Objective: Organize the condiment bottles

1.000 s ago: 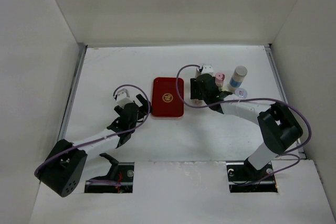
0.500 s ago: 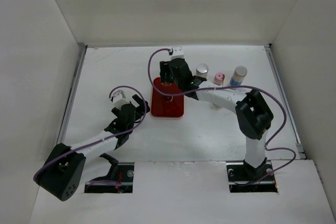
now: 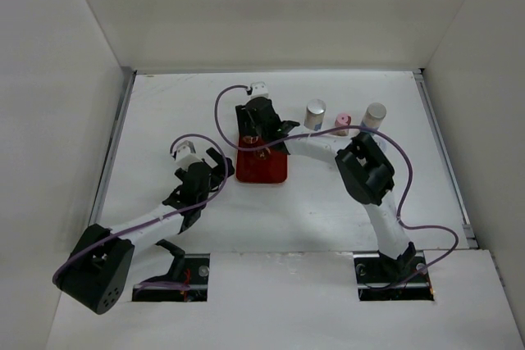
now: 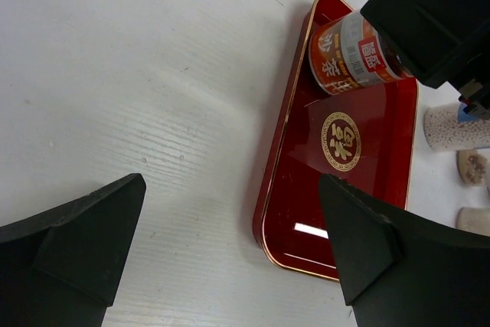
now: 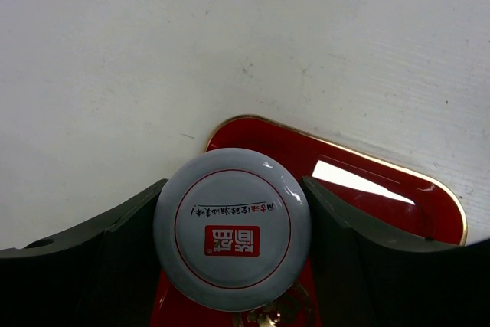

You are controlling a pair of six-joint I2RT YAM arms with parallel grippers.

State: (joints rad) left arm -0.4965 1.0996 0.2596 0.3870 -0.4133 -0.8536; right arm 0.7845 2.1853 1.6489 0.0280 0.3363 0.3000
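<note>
My right gripper (image 3: pixel 256 130) is shut on a jar with an orange label (image 4: pixel 348 53) and a grey lid (image 5: pixel 232 227). It holds the jar over the far left corner of the red tray (image 3: pixel 264 171); I cannot tell whether the jar touches the tray. The black fingers (image 5: pixel 126 254) press both sides of the lid. Three more bottles stand in a row right of the tray: a silver-capped one (image 3: pixel 315 112), a pink-capped one (image 3: pixel 343 122) and another silver-capped one (image 3: pixel 375 113). My left gripper (image 3: pixel 216 161) is open and empty, just left of the tray's near end (image 4: pixel 232 187).
White walls enclose the table on three sides. The right arm stretches across the table from its base at the near right to the tray. In the left wrist view pale bottle bodies (image 4: pixel 454 125) lie at the right edge beyond the tray (image 4: pixel 367 189).
The right arm has swung left from the bottle group to the tray's far end, carrying the orange-labelled jar. The left gripper has shifted slightly and stays open.
</note>
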